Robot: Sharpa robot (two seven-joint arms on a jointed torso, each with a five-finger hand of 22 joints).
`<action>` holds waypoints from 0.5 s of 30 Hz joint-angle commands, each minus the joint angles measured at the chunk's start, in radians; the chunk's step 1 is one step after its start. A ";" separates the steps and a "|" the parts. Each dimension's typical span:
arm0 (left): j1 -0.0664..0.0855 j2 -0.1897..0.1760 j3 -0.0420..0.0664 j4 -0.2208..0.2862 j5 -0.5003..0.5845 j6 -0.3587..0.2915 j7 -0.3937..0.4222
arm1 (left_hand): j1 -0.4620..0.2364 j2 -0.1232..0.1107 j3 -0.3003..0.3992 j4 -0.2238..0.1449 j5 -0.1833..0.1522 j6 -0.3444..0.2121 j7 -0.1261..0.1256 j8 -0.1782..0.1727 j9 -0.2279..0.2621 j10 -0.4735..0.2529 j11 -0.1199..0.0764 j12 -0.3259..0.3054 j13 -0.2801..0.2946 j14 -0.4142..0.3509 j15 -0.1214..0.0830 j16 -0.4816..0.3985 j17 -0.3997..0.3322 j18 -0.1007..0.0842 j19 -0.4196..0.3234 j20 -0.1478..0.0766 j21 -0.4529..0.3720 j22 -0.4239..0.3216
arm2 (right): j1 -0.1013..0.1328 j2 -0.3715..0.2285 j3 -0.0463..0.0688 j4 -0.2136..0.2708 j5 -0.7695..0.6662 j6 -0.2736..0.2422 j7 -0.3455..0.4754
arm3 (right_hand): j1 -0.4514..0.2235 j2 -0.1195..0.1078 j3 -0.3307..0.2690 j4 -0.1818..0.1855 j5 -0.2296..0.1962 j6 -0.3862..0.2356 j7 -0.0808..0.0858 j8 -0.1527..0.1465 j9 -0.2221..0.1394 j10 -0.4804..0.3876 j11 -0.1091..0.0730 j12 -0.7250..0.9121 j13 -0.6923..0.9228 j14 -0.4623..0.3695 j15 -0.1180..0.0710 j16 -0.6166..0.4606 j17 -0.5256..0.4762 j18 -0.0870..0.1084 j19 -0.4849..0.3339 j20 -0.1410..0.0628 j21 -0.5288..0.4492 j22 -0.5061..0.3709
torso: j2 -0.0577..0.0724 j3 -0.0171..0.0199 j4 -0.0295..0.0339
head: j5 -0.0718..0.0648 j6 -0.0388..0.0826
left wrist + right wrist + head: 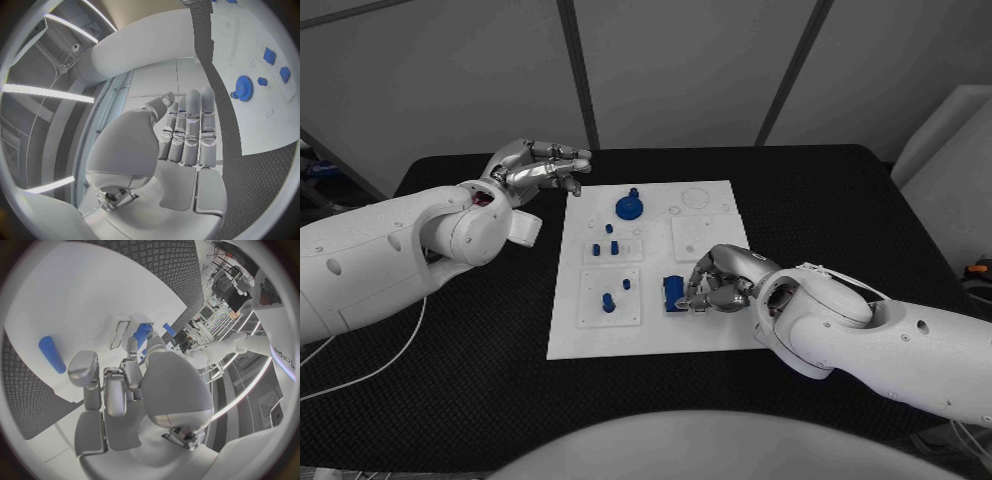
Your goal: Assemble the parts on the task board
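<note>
1. The right hand [715, 283] hovers over the white task board [589, 335], its fingers curled beside a small blue block [674, 293] at the board's near right quarter. The contact itself is mostly hidden, so I cannot tell whether the block is held, or how firmly.
2. The left hand [535, 167] hovers off the board's far left corner, fingers loosely bent, holding nothing.
3. The blue gear [630, 207] sits at the far end; smaller blue pegs [602, 249] stand mid-board.
4. To do this step well, I judge the block should be kept square to its recess, lowered straight, and pressed only once it seats.
5. A blue cylinder [52, 354] lies loose beside the right hand; avoid knocking it.
</note>
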 commanded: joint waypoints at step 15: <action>-0.004 -0.001 0.001 0.000 0.003 0.010 -0.001 | -0.005 0.007 -0.006 0.001 -0.003 -0.007 0.002 -0.003 -0.001 -0.008 0.003 0.003 -0.002 -0.006 0.002 -0.004 -0.001 -0.016 -0.004 0.001 -0.005 -0.002 | 0.003 -0.196 0.003 0.074 0.129 -0.169 0.190 | 0.014 0.019 0.009 0.015 0.066 -0.065 0.040 -0.095 -0.052 -0.023 0.033 -0.041 -0.033 0.090 0.021 -0.010 0.210 0.003 -0.020 0.015 -0.023 -0.038 | -0.001 -0.0005 -0.0016 | -0.016 0.008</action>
